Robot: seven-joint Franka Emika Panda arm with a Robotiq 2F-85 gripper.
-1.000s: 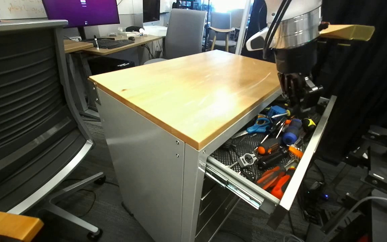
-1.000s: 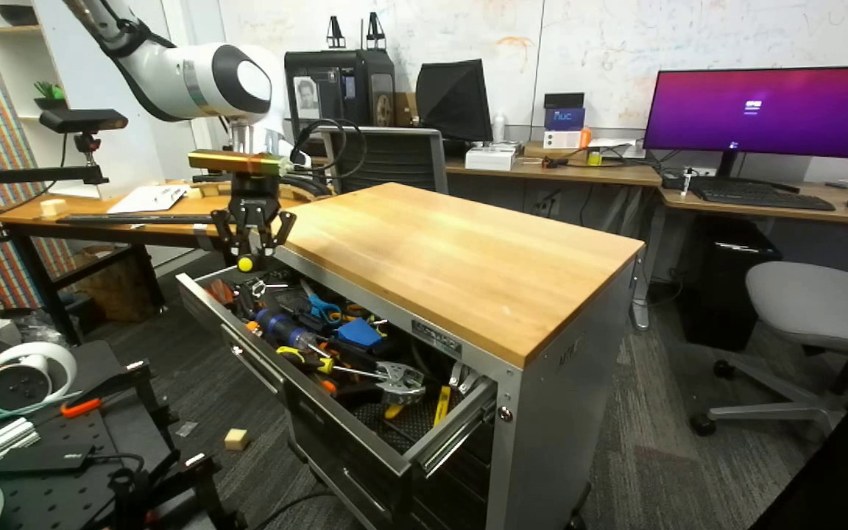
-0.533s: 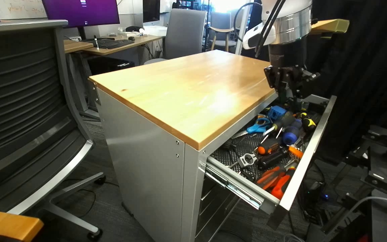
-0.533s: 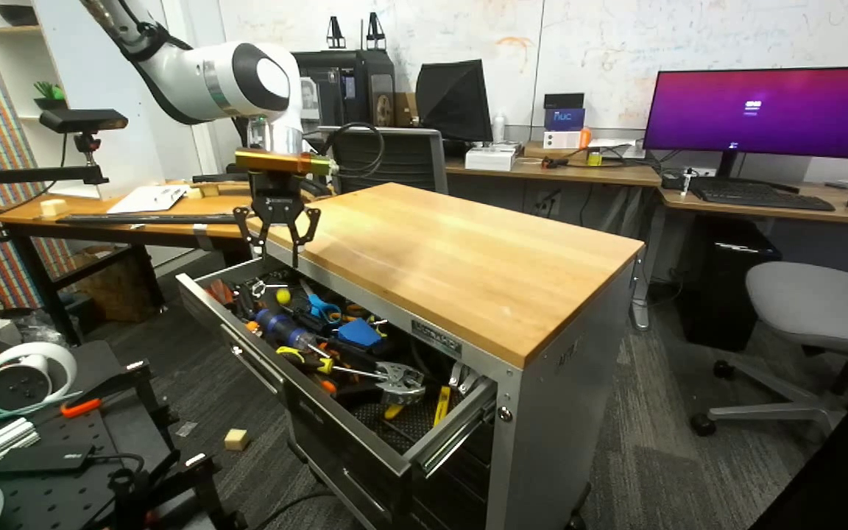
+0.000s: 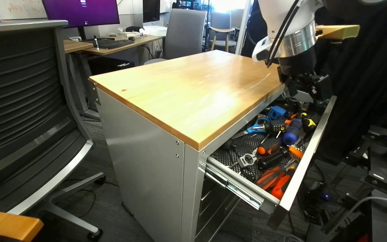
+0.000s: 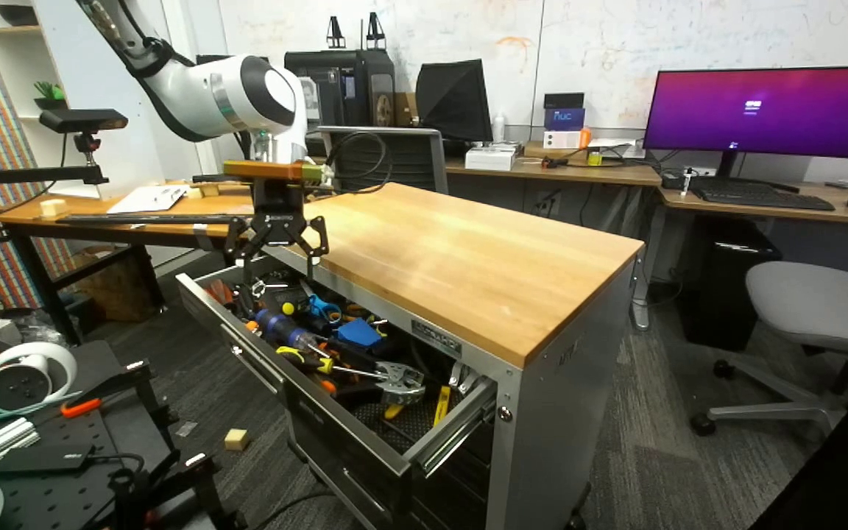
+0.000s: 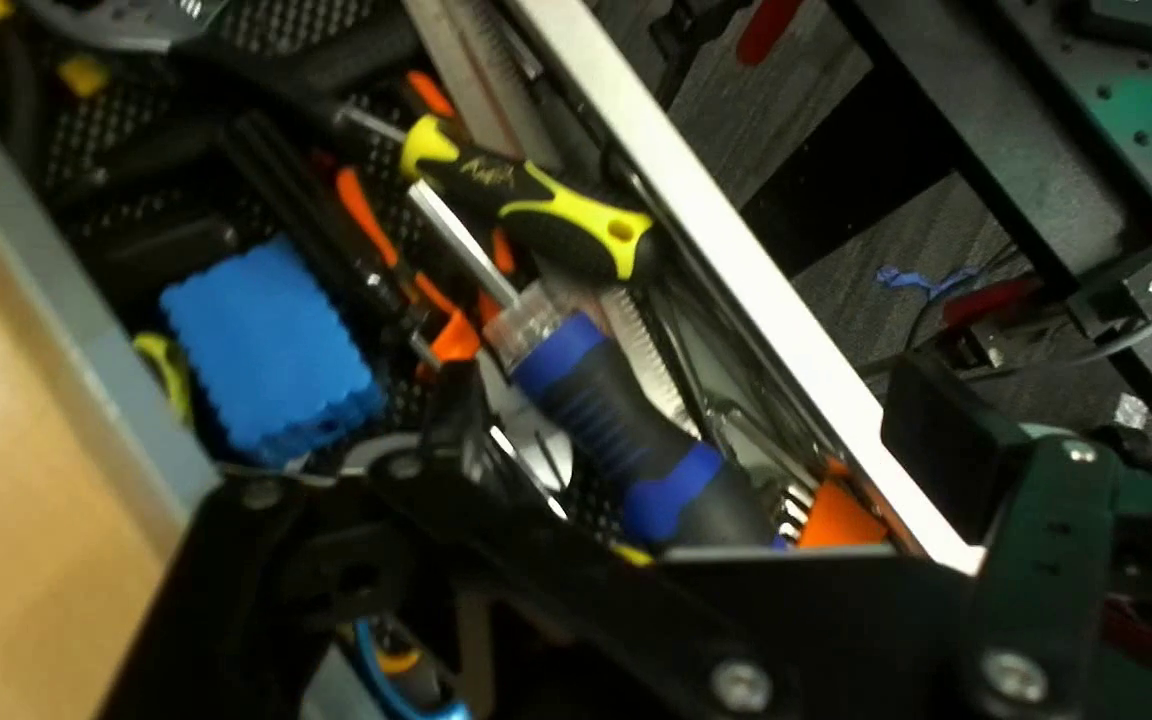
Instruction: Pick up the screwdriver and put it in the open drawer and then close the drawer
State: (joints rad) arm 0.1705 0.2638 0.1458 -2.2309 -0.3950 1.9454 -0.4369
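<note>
The small black screwdriver (image 5: 275, 126) lies among other tools in the open drawer (image 5: 309, 156), close to the blue scissors. Its round yellow end (image 6: 288, 308) faces out in an exterior view. In the wrist view I cannot make it out for certain. My gripper (image 6: 279, 266) hangs above the drawer, fingers spread wide with nothing between them. Seen from the wrist, the gripper (image 7: 701, 430) has its right finger pad (image 7: 946, 430) beyond the drawer's front rim (image 7: 736, 250); the left one is over the tools.
A wooden worktop (image 5: 186, 84) sits behind the pulled-out drawer. Inside it lie a blue-and-black handle (image 7: 626, 420), a yellow-and-black handle (image 7: 556, 205), a blue block (image 7: 271, 345) and orange-handled tools (image 5: 281, 185). A dark cart (image 6: 56, 449) stands in front of the cabinet.
A second ago the gripper held the screwdriver above the drawer. The fingers have parted and the screwdriver has dropped among the tools. The arm has shifted slightly towards the worktop.
</note>
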